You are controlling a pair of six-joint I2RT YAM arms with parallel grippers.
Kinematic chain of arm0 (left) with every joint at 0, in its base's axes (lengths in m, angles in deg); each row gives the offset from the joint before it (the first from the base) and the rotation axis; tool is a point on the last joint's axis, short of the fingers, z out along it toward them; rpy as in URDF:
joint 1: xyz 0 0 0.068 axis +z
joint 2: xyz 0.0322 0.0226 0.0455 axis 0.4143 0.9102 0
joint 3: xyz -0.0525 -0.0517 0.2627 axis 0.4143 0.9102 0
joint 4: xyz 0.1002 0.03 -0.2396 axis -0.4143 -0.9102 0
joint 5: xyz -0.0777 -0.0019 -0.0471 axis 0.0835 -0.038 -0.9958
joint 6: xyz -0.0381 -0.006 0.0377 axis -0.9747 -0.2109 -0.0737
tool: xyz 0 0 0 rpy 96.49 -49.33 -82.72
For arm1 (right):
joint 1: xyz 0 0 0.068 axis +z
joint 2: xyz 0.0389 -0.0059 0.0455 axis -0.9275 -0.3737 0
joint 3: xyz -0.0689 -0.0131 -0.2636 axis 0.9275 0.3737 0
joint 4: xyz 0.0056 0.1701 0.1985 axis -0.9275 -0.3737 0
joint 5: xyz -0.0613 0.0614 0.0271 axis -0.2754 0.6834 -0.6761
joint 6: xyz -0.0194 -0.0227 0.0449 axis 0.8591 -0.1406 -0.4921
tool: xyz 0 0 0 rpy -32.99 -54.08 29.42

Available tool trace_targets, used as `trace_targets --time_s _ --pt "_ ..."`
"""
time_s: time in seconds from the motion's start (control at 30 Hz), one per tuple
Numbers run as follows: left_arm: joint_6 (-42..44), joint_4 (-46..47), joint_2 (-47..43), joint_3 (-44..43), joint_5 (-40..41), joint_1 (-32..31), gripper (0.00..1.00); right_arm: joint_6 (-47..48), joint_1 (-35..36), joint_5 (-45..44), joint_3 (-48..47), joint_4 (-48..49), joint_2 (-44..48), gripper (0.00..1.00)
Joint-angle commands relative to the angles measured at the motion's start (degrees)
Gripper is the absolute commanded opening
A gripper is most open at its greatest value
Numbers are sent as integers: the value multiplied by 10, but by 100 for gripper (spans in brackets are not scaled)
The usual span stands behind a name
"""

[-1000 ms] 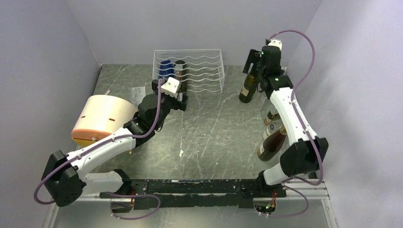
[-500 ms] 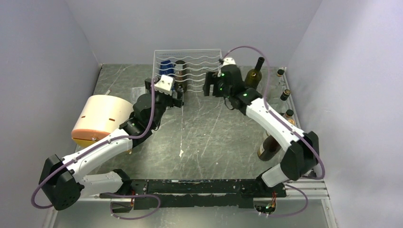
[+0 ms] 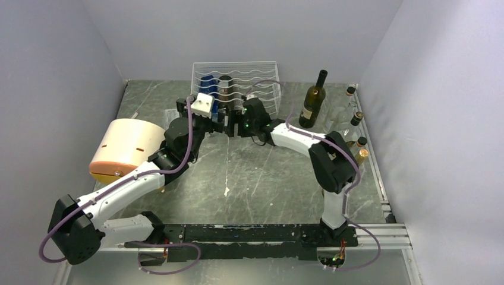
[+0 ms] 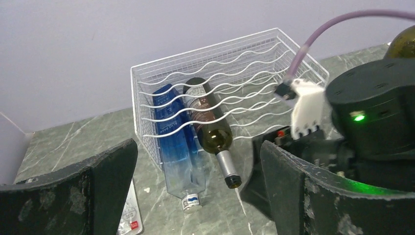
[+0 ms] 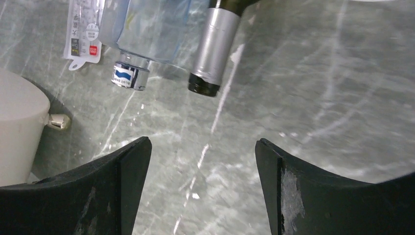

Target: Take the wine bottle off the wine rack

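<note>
- Since the earlier frames, the right gripper (image 5: 200, 147) has swung from the far right of the table to the front of the white wire wine rack (image 3: 235, 88). The upright dark green glass bottle (image 3: 312, 102) it was beside now stands alone, right of the rack.
- Top view: both wrists meet just in front of the rack. Neither jaw gap can be read from here.
- Left wrist view: the left gripper (image 4: 198, 144) has its fingers spread wide, with nothing between them. The dark glass wine bottle with a silver foil neck (image 4: 211, 128) lies in the rack, second bay from the left. Its neck projects out of the front. A blue transparent bottle (image 4: 171, 132) lies just beside it.
- Right wrist view: the right gripper's fingers are apart and empty, short of the foil neck. This view also shows the small brass-coloured knob (image 5: 57, 122) on the cream cylindrical drum (image 5: 19, 127), above the grey-green marbled table (image 5: 318, 98).
</note>
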Motion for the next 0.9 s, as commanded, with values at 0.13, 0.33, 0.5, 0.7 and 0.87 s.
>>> trace_targets --time_s 0.13,0.33,0.5,0.7,0.87 --pt "-5 12 0 -3 -1 17 99 -49 11 -9 -76 77 -108 80" --pt "-18 4 5 -7 -12 26 99 -70 11 -21 -124 91 -167 78" --pt "-26 -6 9 -12 -19 32 99 -78 11 -28 -161 94 -203 76" --pt "-34 -9 10 -14 -26 38 99 -82 11 -44 -188 97 -232 70" --pt "-40 -12 12 -15 -33 43 99 -82 10 -54 -205 92 -249 64"
